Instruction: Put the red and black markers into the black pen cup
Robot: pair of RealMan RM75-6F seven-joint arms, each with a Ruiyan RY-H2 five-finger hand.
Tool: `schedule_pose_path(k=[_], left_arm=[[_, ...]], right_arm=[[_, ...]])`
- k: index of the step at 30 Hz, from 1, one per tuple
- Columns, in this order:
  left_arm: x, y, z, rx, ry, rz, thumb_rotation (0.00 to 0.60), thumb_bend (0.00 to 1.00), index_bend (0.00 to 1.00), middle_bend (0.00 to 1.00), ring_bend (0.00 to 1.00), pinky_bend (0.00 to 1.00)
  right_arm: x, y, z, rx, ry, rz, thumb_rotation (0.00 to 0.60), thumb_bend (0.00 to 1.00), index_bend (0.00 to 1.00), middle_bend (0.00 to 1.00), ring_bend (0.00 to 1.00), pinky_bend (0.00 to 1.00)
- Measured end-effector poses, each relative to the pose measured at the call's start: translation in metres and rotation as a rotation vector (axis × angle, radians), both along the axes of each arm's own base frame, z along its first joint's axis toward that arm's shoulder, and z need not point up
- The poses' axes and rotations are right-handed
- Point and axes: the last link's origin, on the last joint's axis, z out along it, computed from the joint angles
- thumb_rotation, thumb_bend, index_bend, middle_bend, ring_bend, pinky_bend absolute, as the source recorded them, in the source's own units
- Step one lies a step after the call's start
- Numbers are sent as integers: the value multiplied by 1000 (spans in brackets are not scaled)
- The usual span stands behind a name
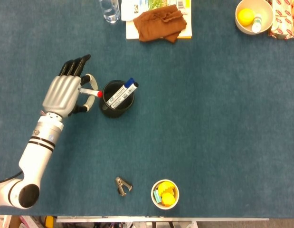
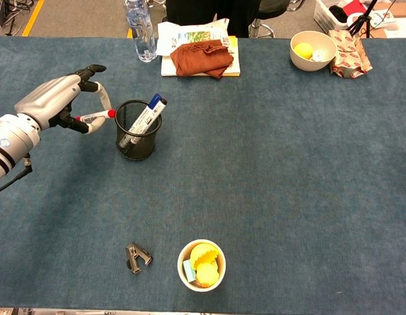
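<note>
Two markers (image 1: 123,93) already leaning in the black pen cup (image 1: 117,98), one blue-capped, the other dark-capped, likely the black one. Red marker (image 1: 91,91) pinched in the left hand (image 1: 66,93), thumb against a finger, other fingers spread above; lying near level, red cap pointing at the cup and pressed against its rim. Right hand nowhere in either view.

Step in hand, by the look of it: delivering the red marker, last bit of the job. Next move probably calls for lifting the cap clear of the rim, tipping the marker down into the mouth, then letting go. Risk of toppling the cup or fouling the leaning pair.

Blue carpet-like table cover (image 2: 288,170), flat. Near edge: stapler-like clip (image 1: 122,185), small bowl (image 1: 165,194) of yellow bits. Far edge: water bottle (image 2: 140,31), brown cloth (image 2: 202,57) on a booklet, bowl (image 2: 311,49) with a lemon, snack packet (image 2: 349,58). Beyond the table, bare floor, chair base.
</note>
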Motion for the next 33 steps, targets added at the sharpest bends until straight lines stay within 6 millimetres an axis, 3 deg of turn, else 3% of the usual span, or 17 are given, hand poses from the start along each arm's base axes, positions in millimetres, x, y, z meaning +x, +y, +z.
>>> schedule_pose_path(k=[13, 33], left_arm=[[-9, 7, 14, 45, 32, 13, 600, 426, 610, 0, 0, 0], [23, 14, 19, 76, 61, -67, 600, 429, 613, 0, 0, 0]], right_arm=[[0, 0, -3, 8, 3, -4, 600, 0, 239, 256, 177, 348], [0, 1, -3, 12, 0, -4, 600, 0, 239, 256, 177, 348]])
